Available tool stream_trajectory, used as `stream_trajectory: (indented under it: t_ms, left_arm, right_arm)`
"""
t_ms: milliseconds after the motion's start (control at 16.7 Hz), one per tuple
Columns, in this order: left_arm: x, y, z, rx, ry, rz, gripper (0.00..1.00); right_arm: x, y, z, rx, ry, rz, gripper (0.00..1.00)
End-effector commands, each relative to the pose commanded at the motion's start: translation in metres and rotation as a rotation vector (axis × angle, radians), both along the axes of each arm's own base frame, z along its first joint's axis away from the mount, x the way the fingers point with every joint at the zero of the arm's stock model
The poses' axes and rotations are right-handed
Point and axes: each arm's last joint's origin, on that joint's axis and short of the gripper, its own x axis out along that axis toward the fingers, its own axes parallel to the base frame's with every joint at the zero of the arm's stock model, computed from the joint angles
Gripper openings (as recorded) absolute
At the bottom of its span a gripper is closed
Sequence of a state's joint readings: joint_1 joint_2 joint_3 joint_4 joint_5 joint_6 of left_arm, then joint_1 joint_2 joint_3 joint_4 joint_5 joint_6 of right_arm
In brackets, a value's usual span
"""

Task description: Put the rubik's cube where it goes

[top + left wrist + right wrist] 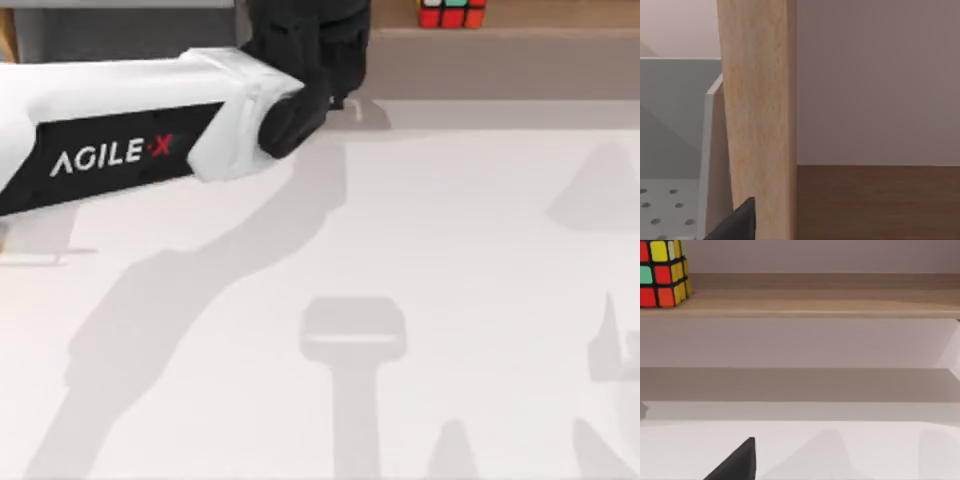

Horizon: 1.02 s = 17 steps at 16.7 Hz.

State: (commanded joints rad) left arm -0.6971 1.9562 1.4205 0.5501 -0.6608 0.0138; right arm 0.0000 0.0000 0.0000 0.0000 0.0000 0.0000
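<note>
One cube is all this task concerns, and judging by where it sits, the job looks barely begun.

Nearest the camera, the white tabletop [450, 250] carries nothing but soft grey shadows of the arms. Farther in, the left arm [120, 140] reaches across from the top view's left toward the back edge, its left hand [310, 60] a dark mass pushed up against the shelving; whether its fingers are apart or together I cannot tell. Its wrist camera looks at a pale wooden upright [757, 110] close by, with a grey perforated bin [670, 205] to one side and a darker brown shelf board [880, 200] to the other. A dark fingertip [740, 222] juts into that view.

The right hand is parked low over the tabletop, facing the shelf; a dark fingertip [737, 462] shows in its wrist view, and whether its fingers are parted or closed I cannot say.

Farthest back, the rubik's cube [452, 12] stands on the wooden shelf [560, 18], apart from both hands, with red, white and green stickers on top; the right wrist view shows the same cube [662, 272] resting flat on the board [830, 302], yellow on its side face. Behind the shelf is a plain pale wall [815, 255].

What seems left is for the left arm to reach and grasp the cube.
</note>
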Motion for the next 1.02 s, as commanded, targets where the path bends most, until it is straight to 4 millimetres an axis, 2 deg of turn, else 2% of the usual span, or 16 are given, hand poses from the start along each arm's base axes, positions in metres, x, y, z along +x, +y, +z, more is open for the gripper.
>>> stream_trajectory:
  t_ms: [240,420,540,720,1020]
  left_arm:
    - [0.011,-0.055,-0.043,0.009,0.007,0.0,1.0]
    - [0.011,-0.094,-0.08,0.011,0.007,-0.001,1.0]
    - [0.009,-0.114,-0.101,0.013,0.007,-0.003,1.0]
    - [0.006,-0.128,-0.114,0.006,0.002,-0.006,1.0]
    - [0.006,-0.128,-0.114,0.006,0.002,-0.006,1.0]
  right_arm:
    - [0.0,0.0,0.0,0.0,0.0,0.0,1.0]
    - [0.0,0.0,0.0,0.0,0.0,0.0,1.0]
    - [0.0,0.0,0.0,0.0,0.0,0.0,1.0]
    - [0.0,0.0,0.0,0.0,0.0,0.0,1.0]
    - [0.0,0.0,0.0,0.0,0.0,0.0,1.0]
